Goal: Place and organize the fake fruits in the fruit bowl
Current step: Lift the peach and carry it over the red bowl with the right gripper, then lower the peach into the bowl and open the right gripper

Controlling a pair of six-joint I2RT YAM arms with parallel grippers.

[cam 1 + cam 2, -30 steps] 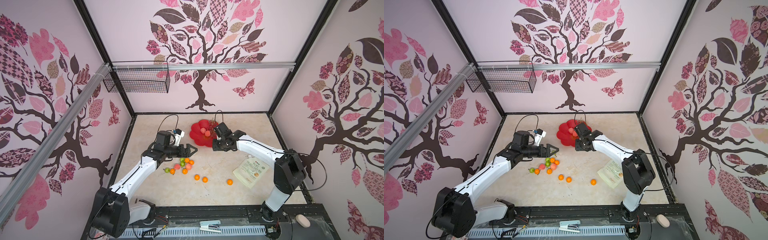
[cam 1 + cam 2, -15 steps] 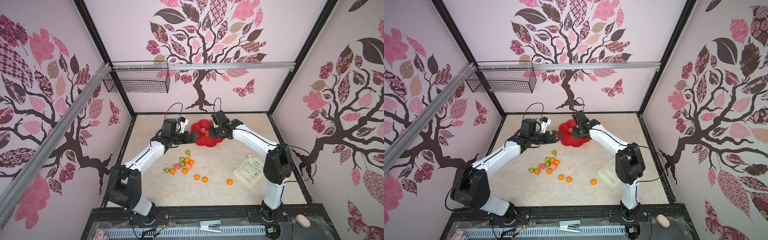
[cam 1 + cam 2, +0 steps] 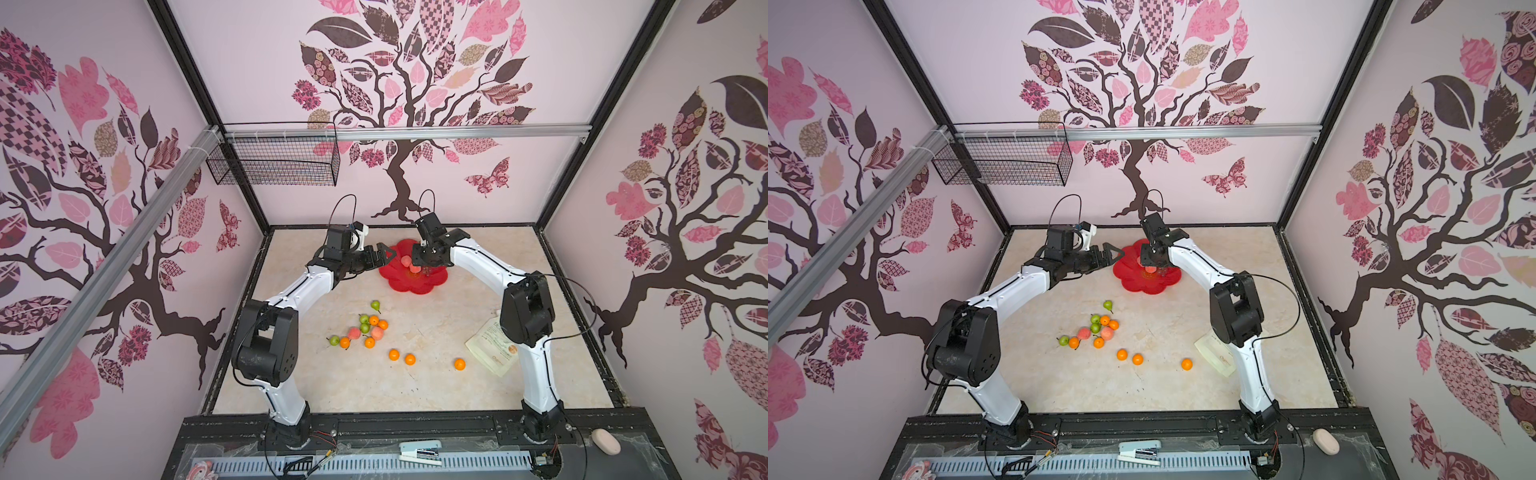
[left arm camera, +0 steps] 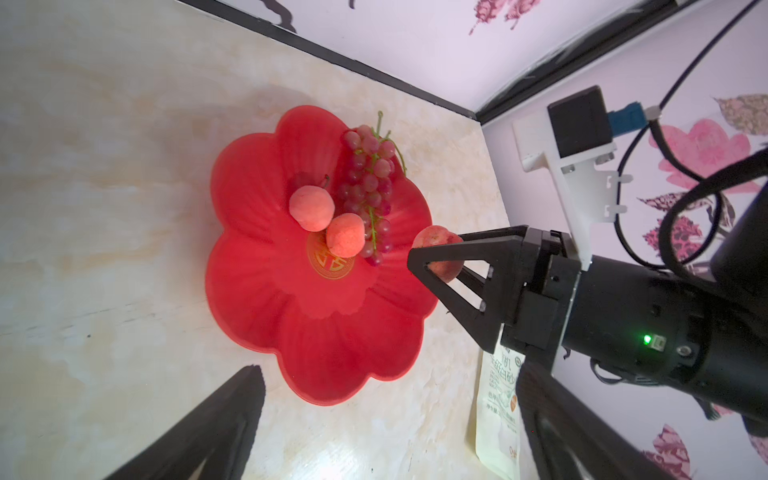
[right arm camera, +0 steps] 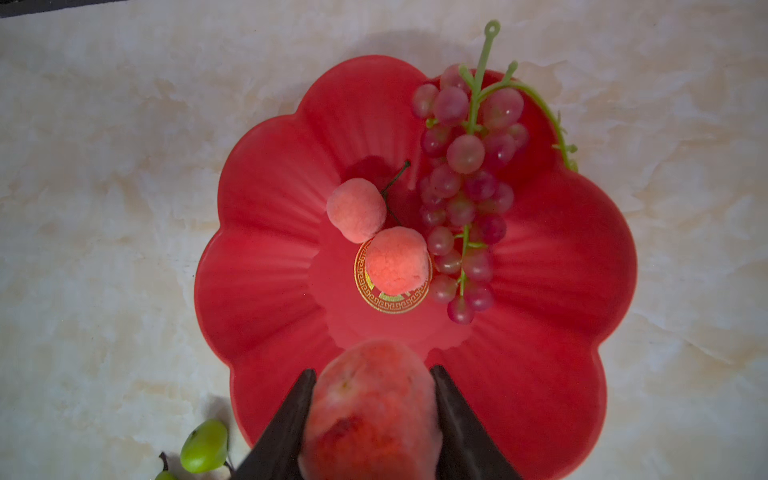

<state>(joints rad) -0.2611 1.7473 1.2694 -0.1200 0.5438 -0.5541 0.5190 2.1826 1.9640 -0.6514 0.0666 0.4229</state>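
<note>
The red flower-shaped fruit bowl [image 3: 401, 282] [image 3: 1138, 284] [image 4: 257, 249] [image 5: 270, 232] lies at the far middle of the table. In it lie two peaches [image 5: 356, 210] [image 5: 397, 259] and a grape bunch [image 5: 465, 187] [image 4: 370, 183]. My right gripper [image 5: 372, 370] [image 3: 428, 270] [image 4: 436, 249] hangs above the bowl's near side, shut on a third peach [image 5: 370, 411] [image 4: 434, 241]. Beside the bowl's left rim my left gripper [image 3: 384, 255] [image 3: 1115, 251] [image 4: 390, 370] stands open and empty. Loose oranges, peaches and green fruits [image 3: 365, 328] [image 3: 1100, 328] lie nearer the front.
A cream pouch [image 3: 492, 345] [image 4: 498, 407] lies by the right arm. Three oranges [image 3: 394, 354] [image 3: 410, 359] [image 3: 459, 364] sit apart from the cluster, and a green pear [image 3: 375, 306] lies between cluster and bowl. A wire basket [image 3: 274, 162] hangs on the back left wall.
The left arm has swung from above the fruit cluster to the bowl's left rim. The right gripper has carried its peach a little farther over the bowl.
</note>
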